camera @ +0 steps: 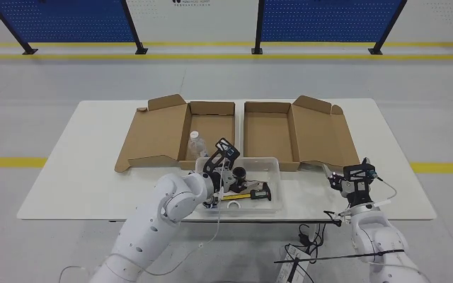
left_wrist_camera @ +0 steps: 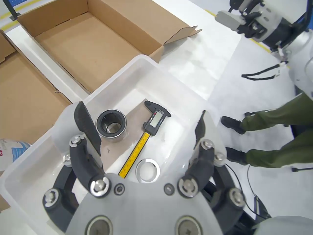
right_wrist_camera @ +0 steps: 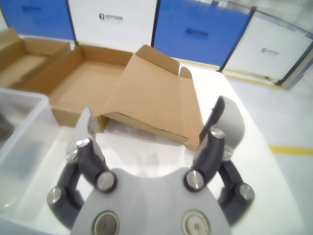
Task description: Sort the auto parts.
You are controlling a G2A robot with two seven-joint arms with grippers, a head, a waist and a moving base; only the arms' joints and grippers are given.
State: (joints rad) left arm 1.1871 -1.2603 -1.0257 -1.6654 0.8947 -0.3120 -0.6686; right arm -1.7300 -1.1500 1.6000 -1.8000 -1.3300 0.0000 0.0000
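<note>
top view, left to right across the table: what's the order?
left cardboard box → clear bin → right cardboard box → right claw

Logo print on white panel [right_wrist_camera: 112, 13], blue panel [right_wrist_camera: 203, 25]

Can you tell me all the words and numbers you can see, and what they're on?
White wall panels: a brand logo; brand names are not read out.
Blue wall panels: a dark logo, blurred.
Caliper: numbers on its yellow ruler, too small to read.
Bottle: label print, cut off and blurred.
</note>
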